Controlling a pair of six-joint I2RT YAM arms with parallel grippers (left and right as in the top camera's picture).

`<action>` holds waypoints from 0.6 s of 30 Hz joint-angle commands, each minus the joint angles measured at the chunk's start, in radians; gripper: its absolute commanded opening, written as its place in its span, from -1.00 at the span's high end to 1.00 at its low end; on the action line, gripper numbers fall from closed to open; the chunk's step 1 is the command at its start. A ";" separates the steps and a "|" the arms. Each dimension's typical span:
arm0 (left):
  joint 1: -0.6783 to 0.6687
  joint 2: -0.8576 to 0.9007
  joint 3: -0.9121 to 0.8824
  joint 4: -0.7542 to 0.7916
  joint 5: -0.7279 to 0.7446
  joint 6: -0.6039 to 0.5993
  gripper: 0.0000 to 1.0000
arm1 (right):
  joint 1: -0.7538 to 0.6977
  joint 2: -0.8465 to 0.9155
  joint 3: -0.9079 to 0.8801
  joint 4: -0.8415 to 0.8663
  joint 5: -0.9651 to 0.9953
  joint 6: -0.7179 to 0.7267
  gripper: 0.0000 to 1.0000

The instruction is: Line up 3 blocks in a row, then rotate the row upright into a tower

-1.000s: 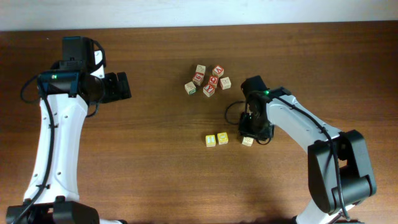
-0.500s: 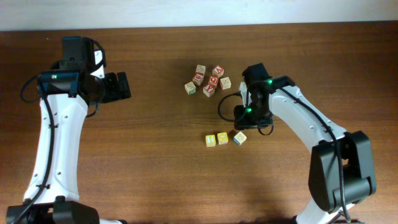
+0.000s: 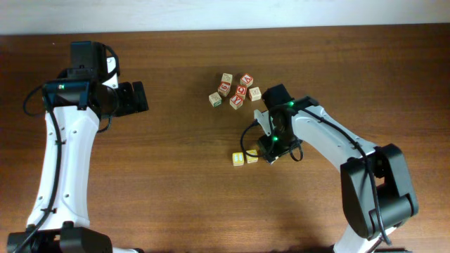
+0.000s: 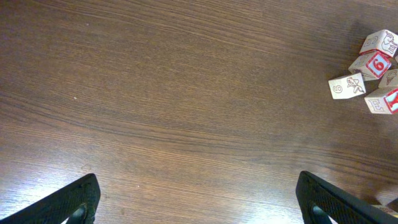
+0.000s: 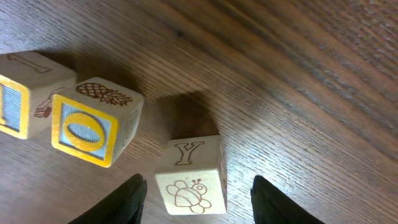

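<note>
The dark, wood-grained desk (image 3: 176,183) fills every view, with a pale strip along its far edge. Just right of its middle your three blocks sit in a short row. The beige Y block (image 5: 189,154) shows a "Y" on its upper face and a bee drawing on the face towards the wrist camera. Just left of it, not touching, the O block (image 5: 87,132) shows a yellow "O" in a yellow frame with a pineapple print on top. The third block (image 5: 13,102), also yellow-framed, stands just apart from it and is cut off by the edge.

Your right tool (image 5: 198,183) is spread around the Y block with a gap on each side. Farther back lies a cluster of cubes (image 3: 235,90), one with a red-framed "6" (image 4: 378,64). Well to the left, your left tool (image 4: 198,177) is spread wide over bare wood.
</note>
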 commanded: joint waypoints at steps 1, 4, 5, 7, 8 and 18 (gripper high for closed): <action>0.005 0.002 0.016 0.002 -0.006 -0.012 -0.98 | 0.005 0.008 -0.035 0.011 0.021 -0.007 -0.10; 0.005 0.002 0.016 0.002 -0.006 -0.012 -0.98 | 0.005 0.008 -0.042 0.021 0.021 -0.006 0.24; 0.005 0.002 0.016 0.002 -0.006 -0.013 -0.98 | 0.005 0.008 -0.042 0.033 0.020 0.024 0.31; 0.005 0.002 0.016 0.002 -0.006 -0.013 -0.98 | 0.005 0.008 -0.042 0.059 0.016 0.146 0.38; 0.005 0.002 0.016 0.002 -0.006 -0.012 -0.98 | 0.005 0.008 -0.042 0.068 -0.026 0.187 0.41; 0.005 0.002 0.016 0.002 -0.006 -0.012 -0.98 | 0.039 0.008 -0.042 0.096 -0.100 0.218 0.31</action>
